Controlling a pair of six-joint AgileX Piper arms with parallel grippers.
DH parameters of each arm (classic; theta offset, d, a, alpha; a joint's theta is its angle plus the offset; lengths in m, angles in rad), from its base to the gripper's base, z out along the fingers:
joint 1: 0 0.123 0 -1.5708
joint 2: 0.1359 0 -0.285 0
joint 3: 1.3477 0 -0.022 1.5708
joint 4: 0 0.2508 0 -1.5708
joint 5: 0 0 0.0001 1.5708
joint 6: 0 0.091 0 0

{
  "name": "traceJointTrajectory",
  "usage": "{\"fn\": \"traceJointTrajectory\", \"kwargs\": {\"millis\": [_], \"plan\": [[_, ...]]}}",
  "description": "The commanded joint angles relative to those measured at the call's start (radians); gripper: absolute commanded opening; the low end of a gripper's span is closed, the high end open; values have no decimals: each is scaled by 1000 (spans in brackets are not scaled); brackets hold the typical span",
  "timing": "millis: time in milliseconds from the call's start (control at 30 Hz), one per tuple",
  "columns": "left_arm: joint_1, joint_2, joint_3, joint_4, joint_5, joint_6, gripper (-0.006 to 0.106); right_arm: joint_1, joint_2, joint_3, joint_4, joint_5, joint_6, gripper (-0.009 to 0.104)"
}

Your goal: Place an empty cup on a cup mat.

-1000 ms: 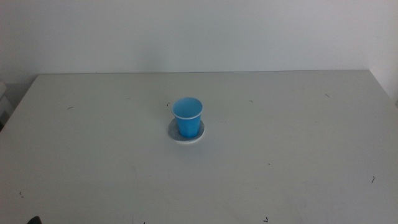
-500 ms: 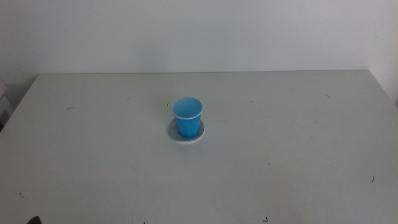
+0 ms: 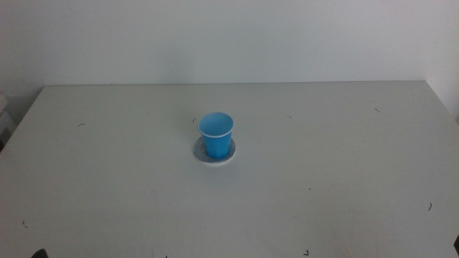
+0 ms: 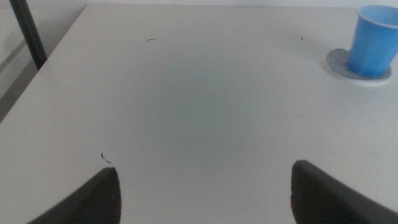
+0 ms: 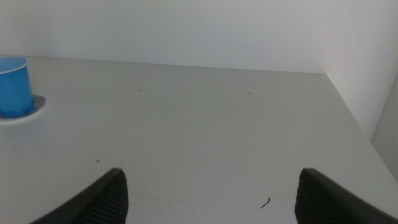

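The bright blue cup [image 3: 216, 134] stands upright on the round grey cup mat [image 3: 229, 153] near the middle of the table. It looks empty. The cup [image 4: 375, 41] and mat [image 4: 339, 61] also show in the left wrist view, and the cup [image 5: 15, 86] and mat [image 5: 38, 104] in the right wrist view. My left gripper [image 4: 205, 190] is open and empty, low over the table's near left part, well away from the cup. My right gripper [image 5: 210, 196] is open and empty over the table's near right part, also far from the cup.
The white table [image 3: 344, 158] bears only small dark specks. A white wall runs behind its far edge. A dark post [image 4: 28, 34] stands beyond the table's left edge in the left wrist view.
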Motion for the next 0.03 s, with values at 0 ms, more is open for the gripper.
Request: {"fn": "traceJointTrajectory", "kwargs": {"millis": [0], "plan": [[1, -6, -6, 0, -68, -11, 105, -8, -27, -6, -19, -68, -3, 83]]}}
